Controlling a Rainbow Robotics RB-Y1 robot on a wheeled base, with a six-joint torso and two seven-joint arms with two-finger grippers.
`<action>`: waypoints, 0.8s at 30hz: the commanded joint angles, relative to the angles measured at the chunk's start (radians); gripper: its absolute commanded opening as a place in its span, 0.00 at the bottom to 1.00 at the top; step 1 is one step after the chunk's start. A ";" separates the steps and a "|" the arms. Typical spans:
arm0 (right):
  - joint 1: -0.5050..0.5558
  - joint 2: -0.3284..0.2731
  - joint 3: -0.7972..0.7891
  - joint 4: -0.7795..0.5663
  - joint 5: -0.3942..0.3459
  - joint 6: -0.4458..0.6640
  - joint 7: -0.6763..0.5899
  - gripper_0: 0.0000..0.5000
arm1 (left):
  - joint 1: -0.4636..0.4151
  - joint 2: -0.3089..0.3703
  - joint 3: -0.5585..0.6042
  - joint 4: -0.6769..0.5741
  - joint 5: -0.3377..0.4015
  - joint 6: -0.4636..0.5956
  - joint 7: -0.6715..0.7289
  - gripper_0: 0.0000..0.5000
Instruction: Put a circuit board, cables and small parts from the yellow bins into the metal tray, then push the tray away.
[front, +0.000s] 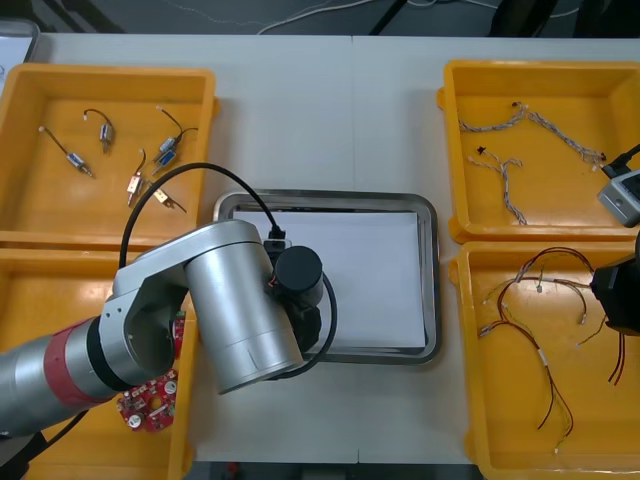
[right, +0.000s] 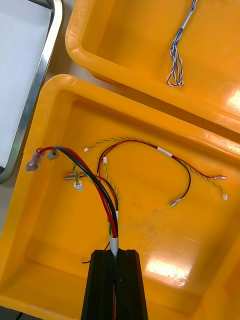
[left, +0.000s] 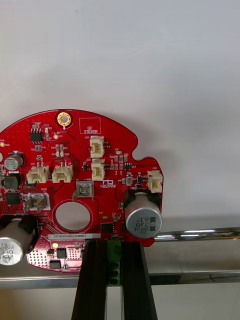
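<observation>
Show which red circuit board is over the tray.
The circuit board in the left gripper, over the tray's white inside; the other board lies in a left yellow bin.

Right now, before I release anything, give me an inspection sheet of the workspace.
Surface: light table, yellow bins at both sides.
Job's things: metal tray, white inside; circuit board held over it; second board in the near left bin; small metal parts in the far left bin.
Clutter: nothing seen.
Grippers: left gripper shut on the circuit board's edge; right gripper shut on a red and yellow cable over the near right bin.
Cables: blue and white cables in the far right bin; two loose cables lying in the near right bin.
Surroundings: dark floor beyond the table's far edge.
</observation>
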 joint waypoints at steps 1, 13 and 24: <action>-0.014 -0.036 0.010 -0.029 0.007 0.003 0.011 0.00 | -0.029 -0.037 -0.036 0.019 -0.041 -0.029 -0.077 0.00; -0.014 -0.036 0.010 -0.029 0.007 0.003 0.011 0.00 | -0.020 -0.034 -0.042 0.054 -0.072 -0.043 -0.089 0.00; -0.014 -0.036 0.010 -0.029 0.007 0.003 0.011 0.00 | -0.020 -0.034 -0.041 0.049 -0.082 -0.057 -0.080 0.91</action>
